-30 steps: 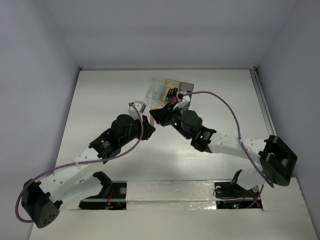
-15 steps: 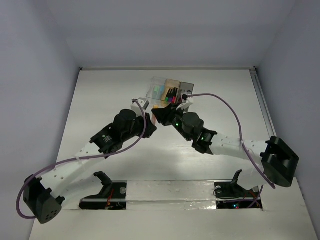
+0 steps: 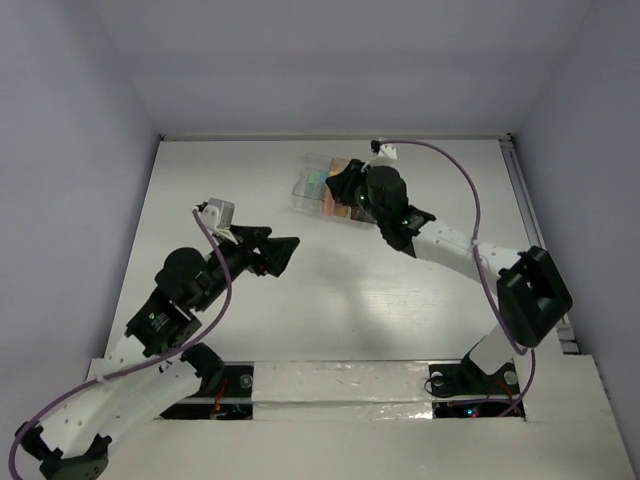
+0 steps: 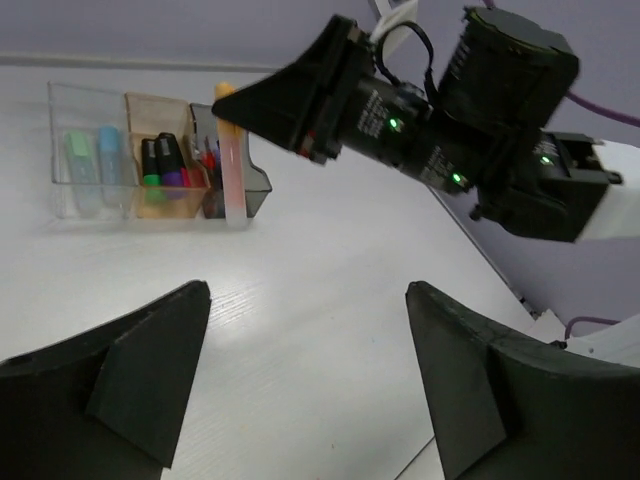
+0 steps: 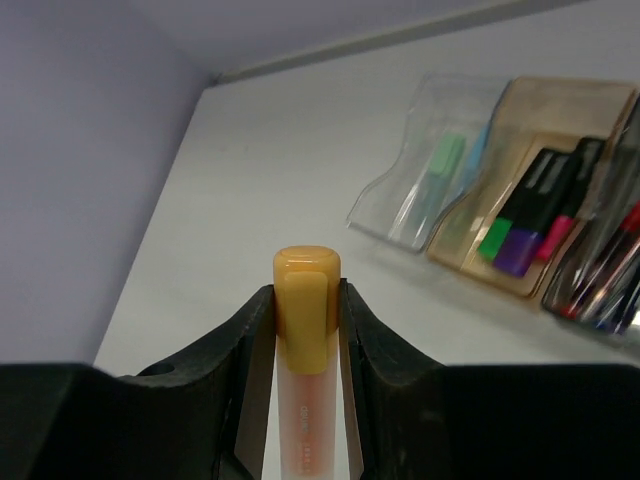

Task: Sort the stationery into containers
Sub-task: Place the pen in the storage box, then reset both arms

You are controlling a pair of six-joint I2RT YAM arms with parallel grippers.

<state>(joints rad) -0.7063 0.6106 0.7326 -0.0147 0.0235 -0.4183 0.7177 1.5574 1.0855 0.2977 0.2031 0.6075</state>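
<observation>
Right end effector (image 5: 307, 300) clamped on a pen (image 5: 303, 420), orange cap up between the black fingers (image 5: 245, 335), pale barrel cut off by the lower edge of the right wrist view. From the left wrist view, same pen hanging upright, lower tip down in front of the dark box (image 4: 256, 186); tip touching box or desk (image 4: 300, 235), or clear of both: impossible to tell. Left end effector (image 4: 308, 297) apart, holding nothing, high over bare desk and well apart from the boxes; only two dark wedge-shaped fingers in its own view, both cropped at the bottom edge. Three boxes side by side in a row near the far edge of the desk. Clear box (image 4: 85, 150): one light-green piece (image 5: 441, 160) and one light-blue piece (image 4: 108, 150). Tan box (image 4: 160, 190): black markers (image 5: 520, 225) with green, purple and pink ends. Dark box: thin red and blue pens (image 5: 600, 265), mostly hidden by the smoky wall, number not countable. From above, row of boxes partly covered by the right arm (image 3: 440, 245), contents no more than a smear of colour, held pen not to be made out there at all.
</observation>
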